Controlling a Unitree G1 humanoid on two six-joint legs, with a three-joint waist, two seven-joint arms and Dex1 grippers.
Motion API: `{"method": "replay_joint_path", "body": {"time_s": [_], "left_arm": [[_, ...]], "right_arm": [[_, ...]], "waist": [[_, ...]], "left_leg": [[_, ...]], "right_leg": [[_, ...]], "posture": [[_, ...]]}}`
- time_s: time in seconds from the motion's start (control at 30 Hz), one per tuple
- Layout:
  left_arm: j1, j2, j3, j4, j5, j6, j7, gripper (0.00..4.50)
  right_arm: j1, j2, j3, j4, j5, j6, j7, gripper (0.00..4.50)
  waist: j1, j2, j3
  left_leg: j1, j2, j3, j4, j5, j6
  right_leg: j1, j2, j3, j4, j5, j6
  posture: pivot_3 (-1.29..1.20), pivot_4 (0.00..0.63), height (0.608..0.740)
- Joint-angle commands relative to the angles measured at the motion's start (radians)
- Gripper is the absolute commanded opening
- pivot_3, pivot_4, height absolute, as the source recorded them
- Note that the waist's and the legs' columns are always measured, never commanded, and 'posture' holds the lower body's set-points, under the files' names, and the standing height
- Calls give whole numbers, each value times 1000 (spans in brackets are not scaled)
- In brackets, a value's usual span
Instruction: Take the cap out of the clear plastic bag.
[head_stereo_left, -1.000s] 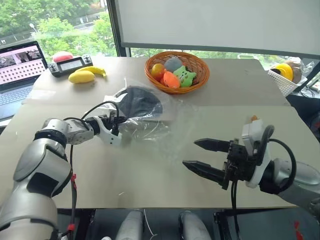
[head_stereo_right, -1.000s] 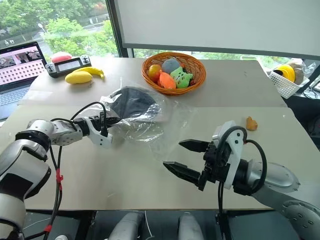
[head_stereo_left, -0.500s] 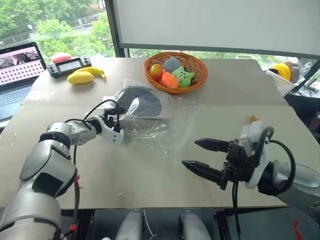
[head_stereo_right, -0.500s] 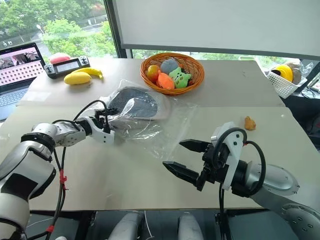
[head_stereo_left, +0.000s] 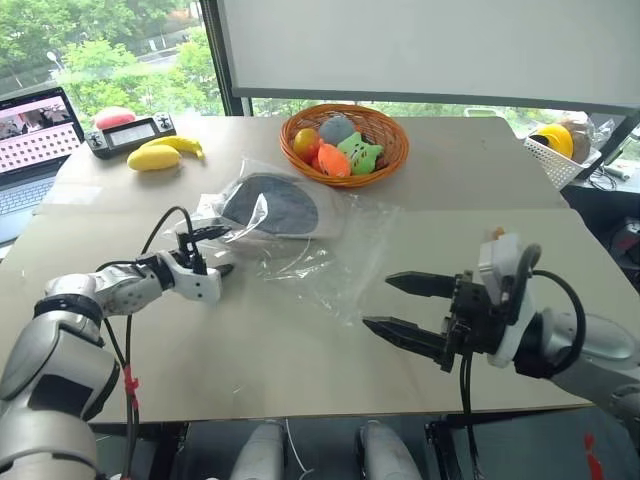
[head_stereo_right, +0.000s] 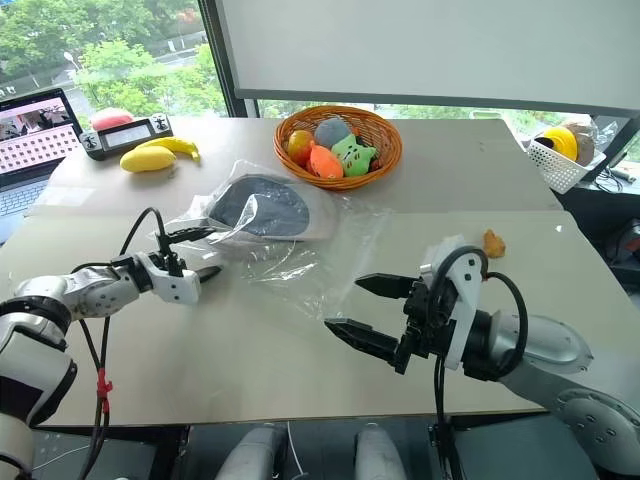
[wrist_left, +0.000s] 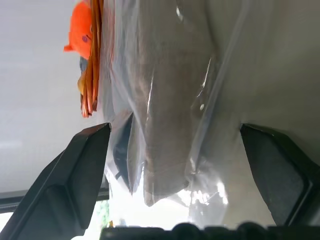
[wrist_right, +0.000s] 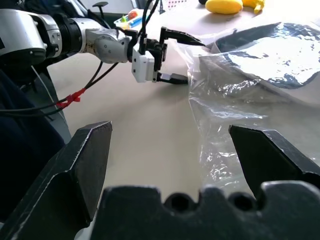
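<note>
- left gripper (head_stereo_left: 222, 251) released now, fingers spread, just off the near-left edge of the clear plastic bag (head_stereo_left: 325, 262); a second ago it was clenched on that bag edge, since then it let go and backed off toward the surface's left side
- left wrist view: both fingers wide apart, bag film (wrist_left: 170, 100) ahead between them, not pinched
- right gripper (head_stereo_left: 397, 305) released, fingers wide, hovering over the near-right part of the surface (head_stereo_left: 300, 370), apart from the bag; same spot as before
- cap (head_stereo_left: 270, 203) still inside the bag, dark crown up, pale brim toward the right; lies mid-surface, just in front of the wicker basket (head_stereo_left: 390, 160); bag has slumped flatter on its left end since release
- basket of plush toys sits near the far edge, centre
- banana (head_stereo_left: 181, 145), mango (head_stereo_left: 153, 158), handheld controller (head_stereo_left: 130, 134) near far-left corner; laptop (head_stereo_left: 35, 135) at the left edge
- small orange thing (head_stereo_right: 493, 242) near right edge; white basket (head_stereo_left: 548, 160) at far-right corner
</note>
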Motion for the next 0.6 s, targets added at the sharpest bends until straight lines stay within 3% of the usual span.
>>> {"method": "replay_joint_path", "body": {"time_s": [0.03,0.33,0.6], "left_arm": [[45,-50,21,-78,-57,-92,-38,4456],[184,-190,33,-260,-80,-100,-81,4456],[210,-245,29,-325,-75,-94,-138,4456]], "right_arm": [[-41,16,12,-4,0,-19,9,4500],[-49,-2,-19,-21,20,-11,-9,4500],[-33,-27,-48,-34,46,-13,-29,4500]], "waist": [[7,0,0],[21,1,-1],[27,1,-3]], "left_leg": [[0,0,0,0,0,0],[-1,-1,0,1,0,0],[0,-1,0,1,0,0]], "right_leg": [[0,0,0,0,0,0],[0,-1,0,0,4,-7],[1,-1,0,0,4,-7]], "posture": [[0,150,740],[0,150,740],[0,150,740]]}}
